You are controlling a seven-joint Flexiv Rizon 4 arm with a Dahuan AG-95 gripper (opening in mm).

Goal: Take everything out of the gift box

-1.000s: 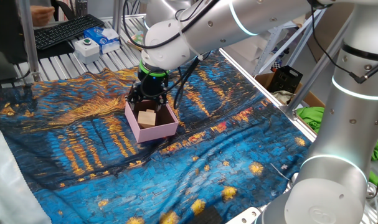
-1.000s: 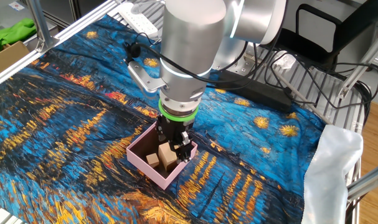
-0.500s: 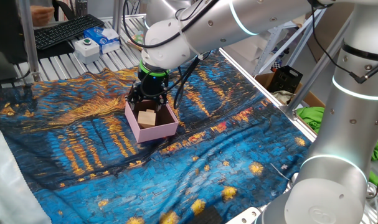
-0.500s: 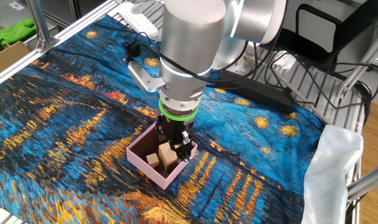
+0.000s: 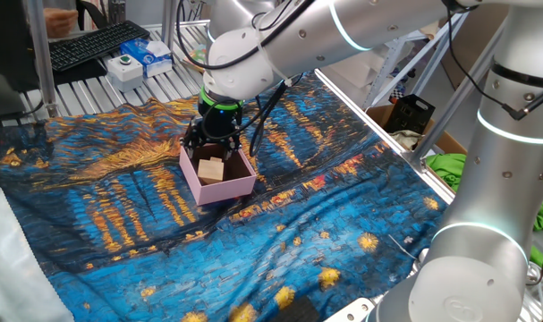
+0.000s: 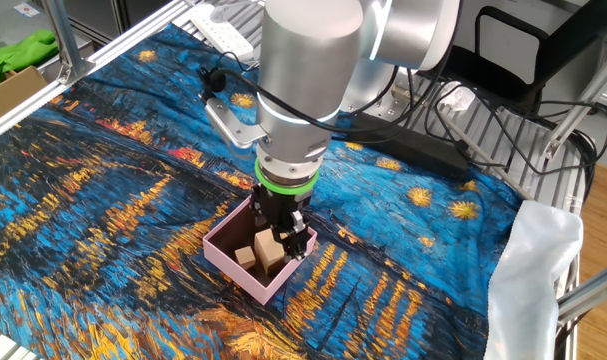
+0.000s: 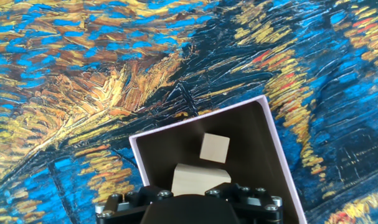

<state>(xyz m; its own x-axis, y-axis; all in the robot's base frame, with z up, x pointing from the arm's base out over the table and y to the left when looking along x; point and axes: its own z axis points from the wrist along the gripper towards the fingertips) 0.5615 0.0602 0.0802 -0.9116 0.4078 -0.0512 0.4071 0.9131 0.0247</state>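
The pink gift box (image 5: 219,189) with a dark interior sits on the painted cloth, also in the other fixed view (image 6: 230,261) and the hand view (image 7: 134,154). Inside lie a larger tan wooden block (image 6: 271,252) (image 7: 200,178) and a small cube (image 6: 245,257) (image 7: 214,148). My gripper (image 6: 280,238) reaches down into the box, its dark fingers on either side of the larger block. The hand's body hides the fingertips in the hand view, so I cannot tell whether they press on the block. The small cube lies free beside it.
The blue and orange painted cloth (image 5: 119,215) covers the table in folds. A keyboard (image 5: 97,45) and a blue-and-white carton (image 5: 155,55) lie at the far edge. A power strip (image 6: 223,32) and cables (image 6: 423,150) lie behind the arm.
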